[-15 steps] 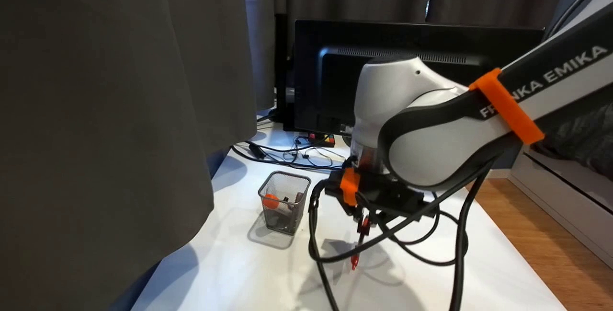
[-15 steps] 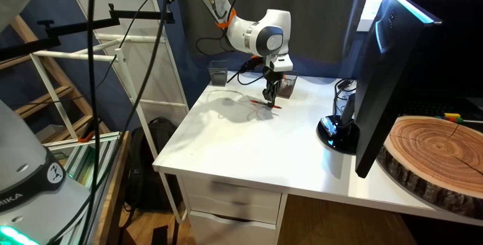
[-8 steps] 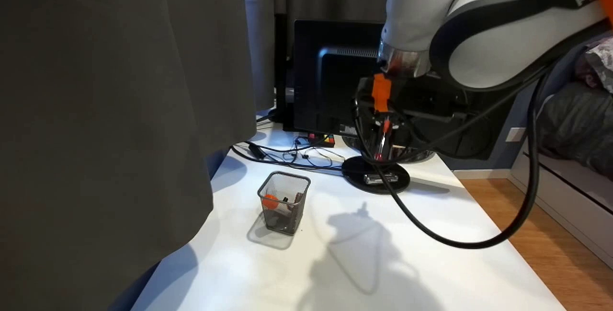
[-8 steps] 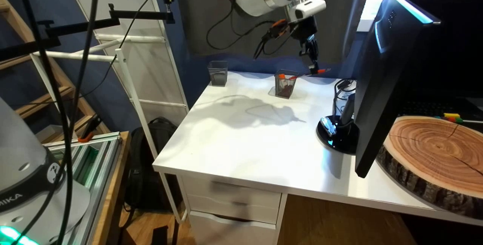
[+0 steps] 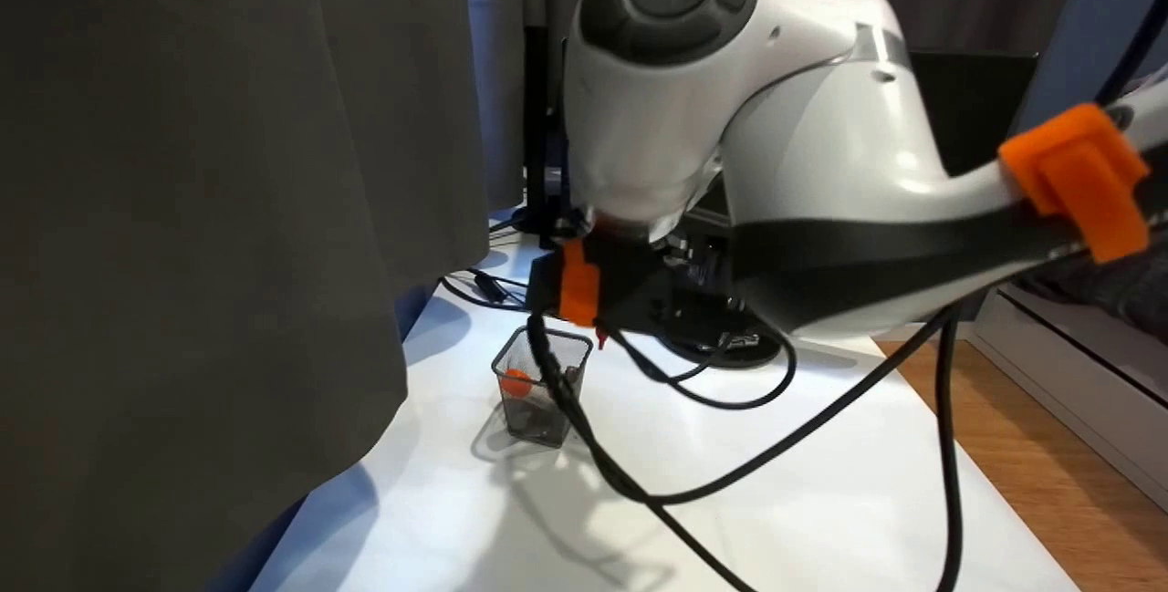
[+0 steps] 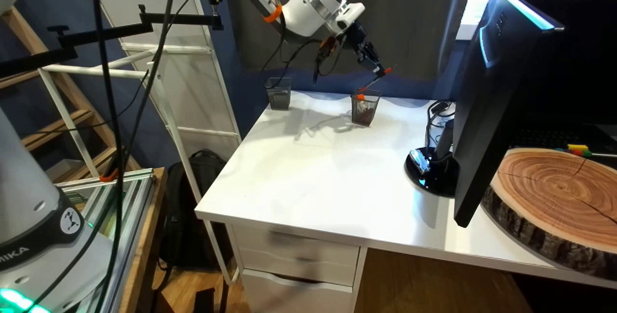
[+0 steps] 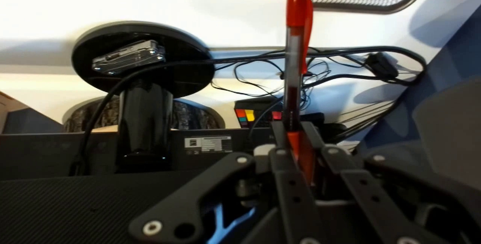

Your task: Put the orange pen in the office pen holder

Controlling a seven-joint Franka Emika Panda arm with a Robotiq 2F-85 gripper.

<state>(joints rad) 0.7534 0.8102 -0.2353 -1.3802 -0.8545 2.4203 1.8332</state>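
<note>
The claw (image 7: 295,131) pinches the orange pen (image 7: 293,63) between its two fingertips, near one end. The pen is slim and straight: a clear barrel with a dark core, an orange-red cap with a clip at the far end, the same colour at the grip. In an exterior view it slants down from the claw to the rim of the pen holder (image 6: 355,111), a small mesh cup on the white table (image 6: 299,173); whether its tip is over the opening, I cannot tell. In an exterior view the arm (image 5: 821,172) hides the claw, and just a red tip shows beside the rim. The wooden slab (image 6: 554,197) shows its ringed top in an exterior view; the wrist view gives only its bark.
</note>
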